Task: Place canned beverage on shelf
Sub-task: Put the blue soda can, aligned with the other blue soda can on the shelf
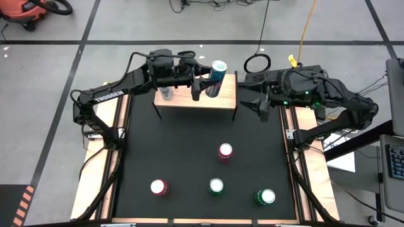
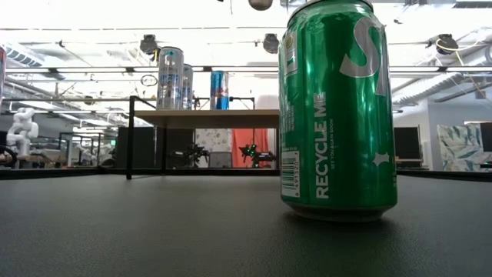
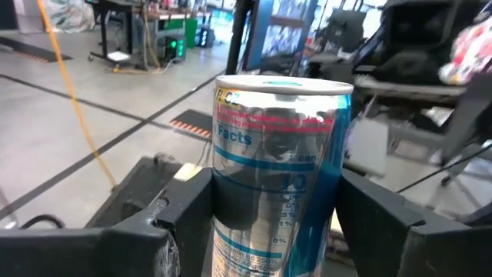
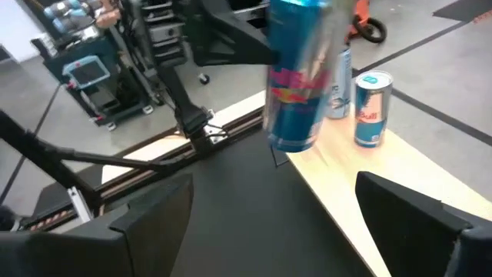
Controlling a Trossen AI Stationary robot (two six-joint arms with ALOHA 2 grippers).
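A tall blue and silver can [image 3: 280, 169] sits between the fingers of my left gripper [image 1: 210, 82], which is shut on it over the right part of the light-wood shelf [image 1: 222, 101]. This can is almost wholly above the top edge of the low view. On the shelf stand two silver cans [image 2: 170, 77] and a small blue can [image 4: 371, 108], each on its base. My right gripper [image 1: 254, 102] hangs open just off the shelf's right end, with nothing between its fingers. My left gripper pinches the can's side wall [image 3: 223, 192] between its two fingers [image 3: 181, 211], about halfway up the can. The fingers come level from the table's left and lie across the can. The can is upright at the board's right end [image 4: 296, 92]; its base is clear above the board.
On the black mat in front of the shelf stand several more cans: two with pink tops [image 1: 225, 151] [image 1: 159, 186] and two green ones [image 1: 216, 185] [image 1: 265, 196]. One green can [image 2: 338, 108] fills the low view's right side. Free mat lies between them and the shelf.
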